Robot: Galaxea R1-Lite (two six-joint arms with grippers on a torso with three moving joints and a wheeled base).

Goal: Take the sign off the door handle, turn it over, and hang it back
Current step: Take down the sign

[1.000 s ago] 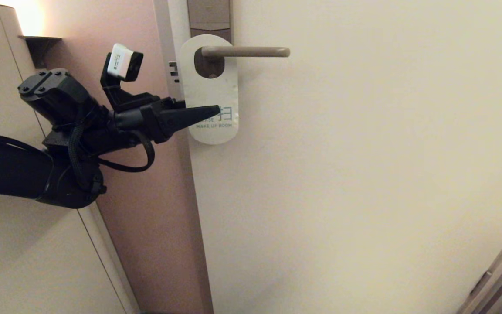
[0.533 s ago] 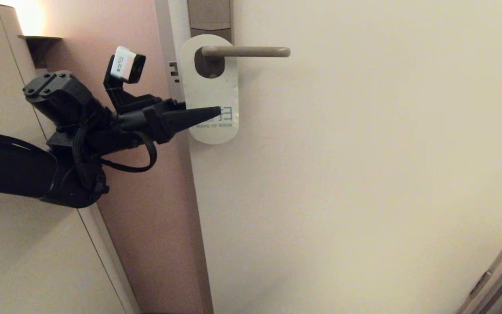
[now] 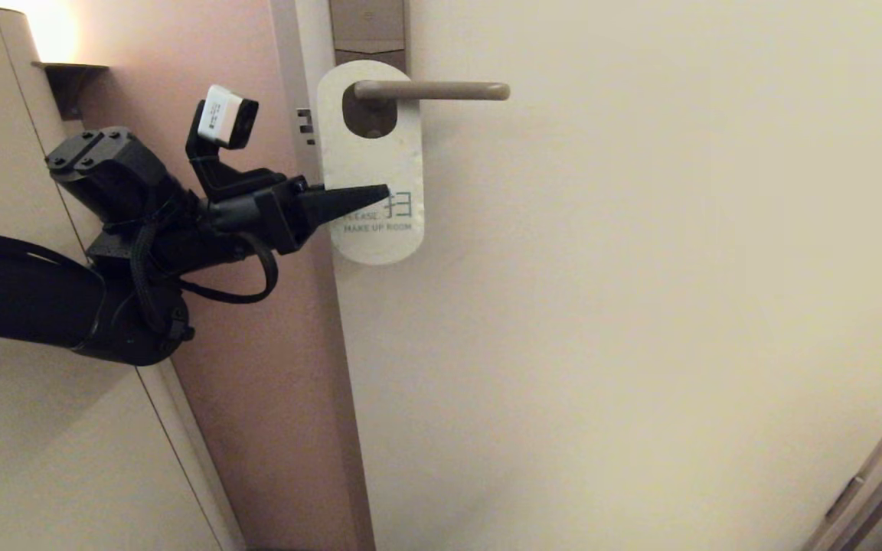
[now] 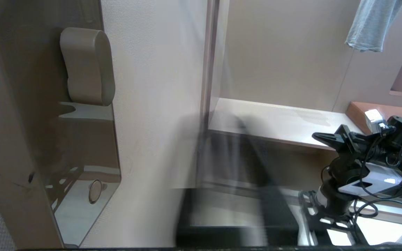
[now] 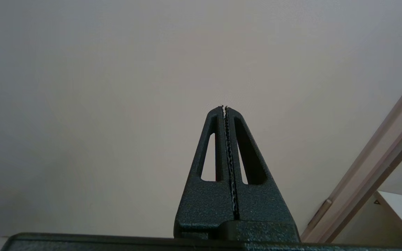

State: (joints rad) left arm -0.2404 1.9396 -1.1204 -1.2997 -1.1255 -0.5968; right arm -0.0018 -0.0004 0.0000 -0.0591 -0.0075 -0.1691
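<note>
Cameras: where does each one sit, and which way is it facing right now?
Head view: on the head, facing the door; the left arm enters from the left, left gripper closed on the sign hanging on the handle.
Left wrist view: behind the left fingers, looking along the door face at the handle's end; blurred dark fingers, plus a black arm beyond, probably the right one.
Right wrist view: behind the right gripper, shut, facing bare door.
Shared: head and left wrist views both show the handle.

door (image 3: 640, 306): cream, plain, fills right side
wall (image 3: 234, 367): pinkish strip left of door
lamp glow (image 3: 50, 27): warm, top-left, above sm dark shelf (image 3: 70, 73)
panel (image 3: 27, 444): beige, lower left
</note>
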